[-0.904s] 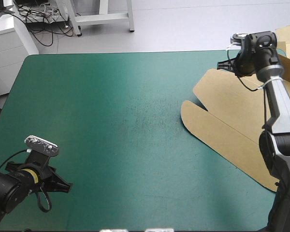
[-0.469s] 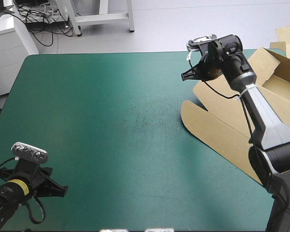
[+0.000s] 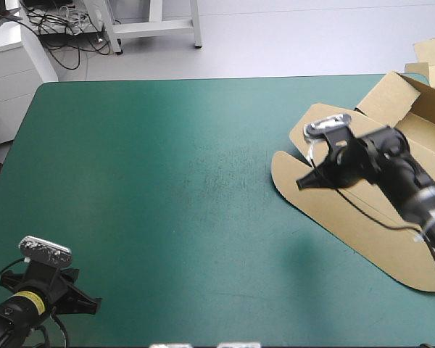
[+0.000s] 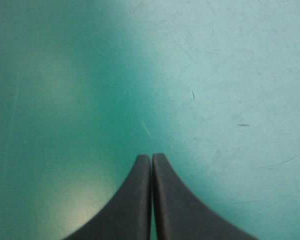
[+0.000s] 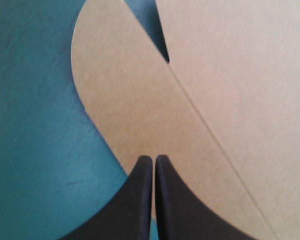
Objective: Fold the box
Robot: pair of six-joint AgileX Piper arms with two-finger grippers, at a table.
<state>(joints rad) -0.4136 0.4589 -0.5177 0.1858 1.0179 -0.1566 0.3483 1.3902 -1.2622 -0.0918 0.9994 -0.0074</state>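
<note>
Placing the box (image 3: 348,210) on the right part of the table (image 3: 167,181): mostly flat, walls raised at the far right corner, long axis slanting from the near right edge toward the middle. Noting the right gripper (image 3: 302,182) pinched closed and empty just above the rounded flap (image 5: 115,100), near its rim. Noting the left gripper (image 3: 94,304) likewise closed on nothing, well apart at the near left corner. Judging the right arm far nearer, with no obstacle between.

Box (image 3: 341,214): brown board, matt, smooth, creased at fold lines. Tabletop cover (image 3: 167,188): teal-green, matt, fine scratches, faint scuffs. Left hand (image 4: 151,156), right hand (image 5: 153,158): black fingers (image 4: 132,205), smooth, dull sheen, material unclear.
</note>
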